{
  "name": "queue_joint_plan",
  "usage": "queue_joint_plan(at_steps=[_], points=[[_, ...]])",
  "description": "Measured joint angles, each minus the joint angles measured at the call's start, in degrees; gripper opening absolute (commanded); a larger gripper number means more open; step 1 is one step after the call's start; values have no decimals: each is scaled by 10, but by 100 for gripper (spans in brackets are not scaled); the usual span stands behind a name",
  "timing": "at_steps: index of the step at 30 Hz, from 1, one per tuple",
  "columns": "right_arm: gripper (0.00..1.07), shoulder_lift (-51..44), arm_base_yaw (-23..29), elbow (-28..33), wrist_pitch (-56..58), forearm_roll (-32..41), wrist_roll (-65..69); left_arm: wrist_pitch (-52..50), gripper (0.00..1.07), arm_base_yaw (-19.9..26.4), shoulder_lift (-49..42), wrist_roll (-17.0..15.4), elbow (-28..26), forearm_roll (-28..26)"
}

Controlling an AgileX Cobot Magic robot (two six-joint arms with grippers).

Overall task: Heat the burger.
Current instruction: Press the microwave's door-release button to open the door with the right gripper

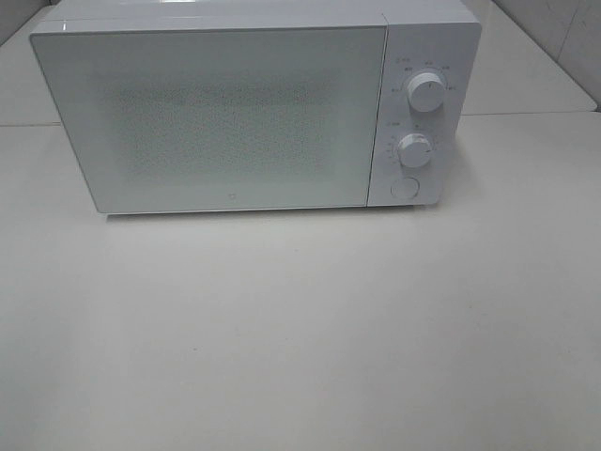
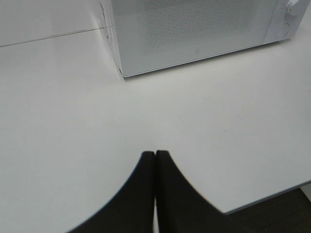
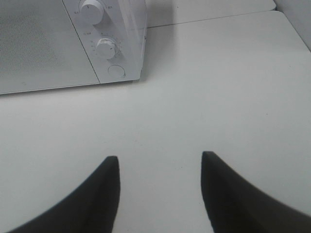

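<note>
Nearest, black left claw (image 2: 155,154) pressed shut and black right claw (image 3: 160,156) spread open, both holding nothing above the smooth white tabletop (image 1: 300,357), likely parked back to leave working room. Farther back, boxy white microwave oven (image 1: 258,108) with frosted door (image 1: 188,122) closed, front turned toward the arms for easy reach of its round white dials (image 1: 426,94). No burger visible in any view; possibly behind that door, cannot tell.

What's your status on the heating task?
Left gripper shut, empty; right gripper open, empty. Burger not in view. White boxy microwave has its door closed.
</note>
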Motion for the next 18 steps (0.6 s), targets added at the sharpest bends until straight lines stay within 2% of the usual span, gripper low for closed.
queue_joint_plan(at_steps=[9,18], points=[[49,7,0,0,-1,1,-1,0,0,0,0,0,0,0],[49,142,0,-4,-11,-1,-9,0,0,0,0,0,0,0]])
